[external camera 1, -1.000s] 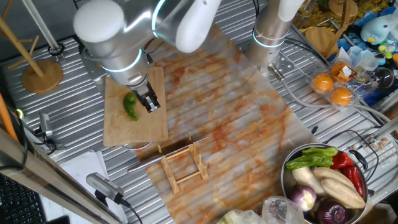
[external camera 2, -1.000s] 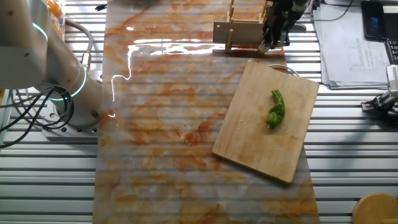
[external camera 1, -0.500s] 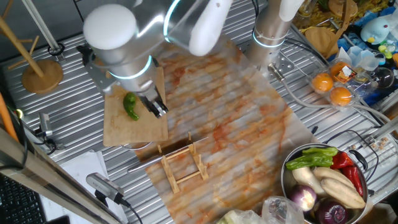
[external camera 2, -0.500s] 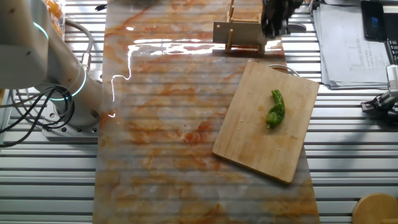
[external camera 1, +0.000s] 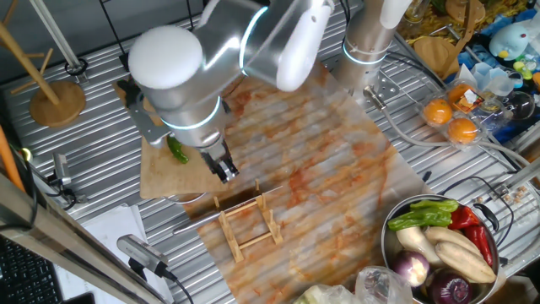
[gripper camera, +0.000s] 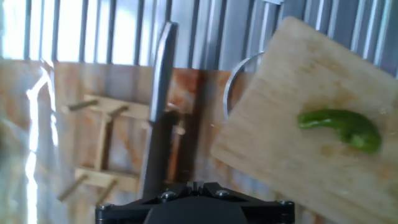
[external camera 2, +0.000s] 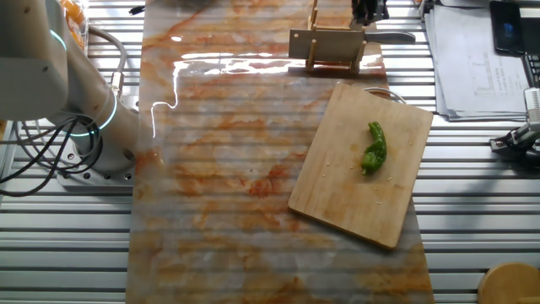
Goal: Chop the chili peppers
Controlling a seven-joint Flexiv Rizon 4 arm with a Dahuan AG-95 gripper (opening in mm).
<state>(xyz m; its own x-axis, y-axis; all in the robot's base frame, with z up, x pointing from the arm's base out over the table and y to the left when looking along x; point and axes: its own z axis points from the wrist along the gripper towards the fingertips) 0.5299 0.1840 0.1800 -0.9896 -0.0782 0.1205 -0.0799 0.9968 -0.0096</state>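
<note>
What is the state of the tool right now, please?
Tool: empty, nothing held; it hangs between the cutting board and the knife. It is shut.

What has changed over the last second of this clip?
The gripper moved off the cutting board toward the wooden rack and the knife, holding nothing. The chili pepper stayed whole on the board.

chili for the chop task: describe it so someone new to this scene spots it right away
Find the bamboo cutting board lying on the orange-streaked mat. The chili pepper is the only thing lying on that board: small, curved, glossy bright green, still whole. The longer, paler green peppers sit in a metal bowl with other vegetables, well away from the board.
</note>
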